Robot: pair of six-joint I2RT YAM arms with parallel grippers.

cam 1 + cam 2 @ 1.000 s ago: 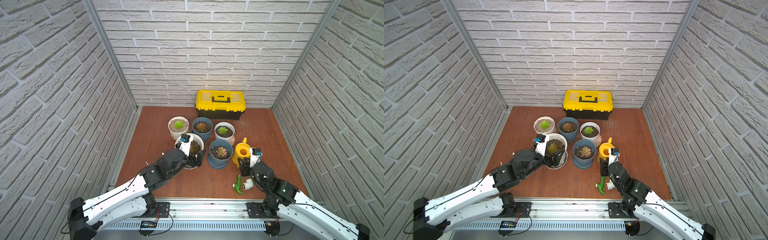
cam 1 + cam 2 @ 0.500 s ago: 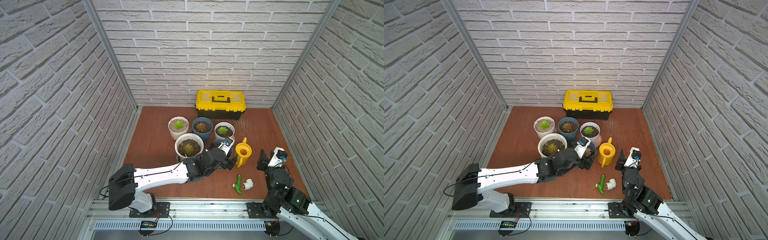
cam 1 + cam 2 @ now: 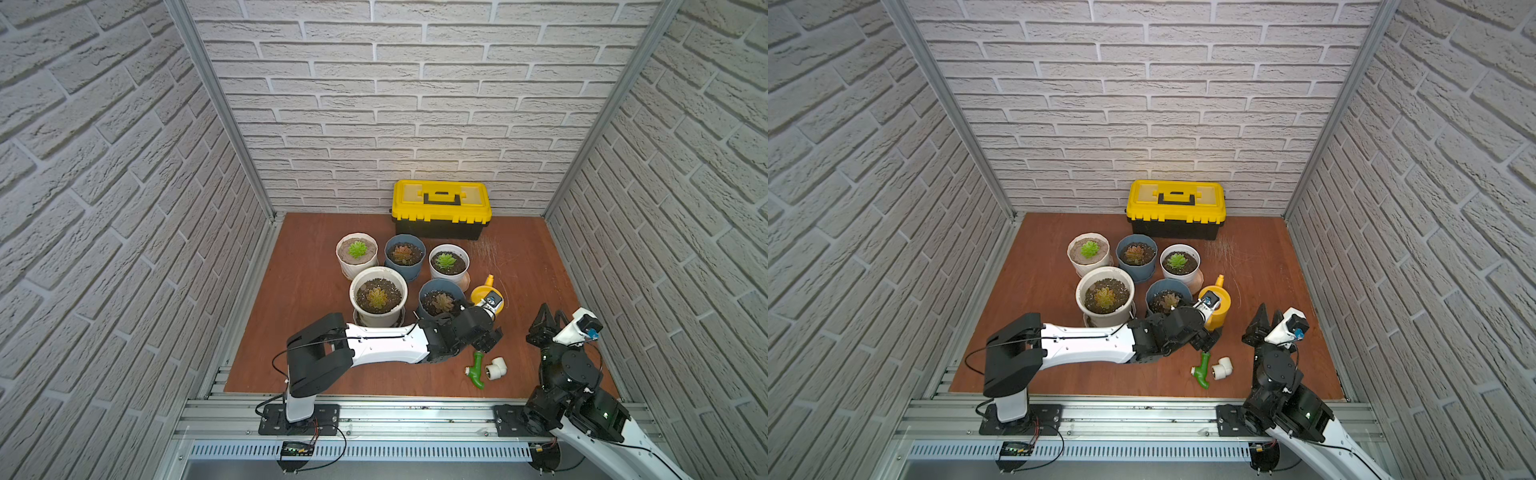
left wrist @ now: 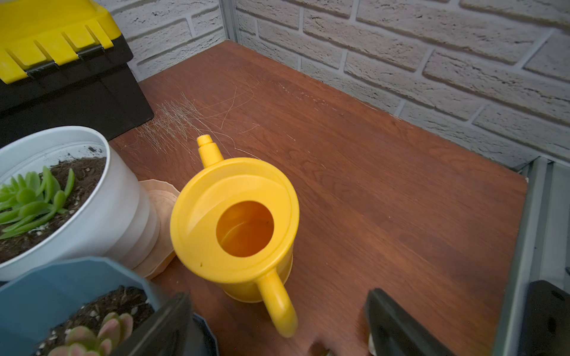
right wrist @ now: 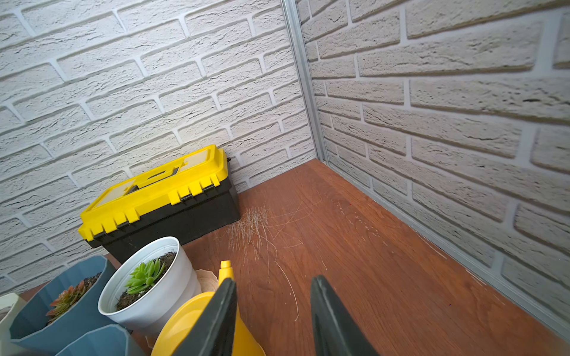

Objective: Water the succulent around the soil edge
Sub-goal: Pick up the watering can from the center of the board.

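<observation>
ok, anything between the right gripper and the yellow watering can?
Nothing. In both top views only a bare stretch of table separates the right gripper from the watering can.

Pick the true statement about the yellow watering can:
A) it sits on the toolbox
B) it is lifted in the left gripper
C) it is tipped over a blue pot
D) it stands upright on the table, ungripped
D: the watering can stands upright on the table, its handle pointing into the open left gripper with a gap on either side.
</observation>
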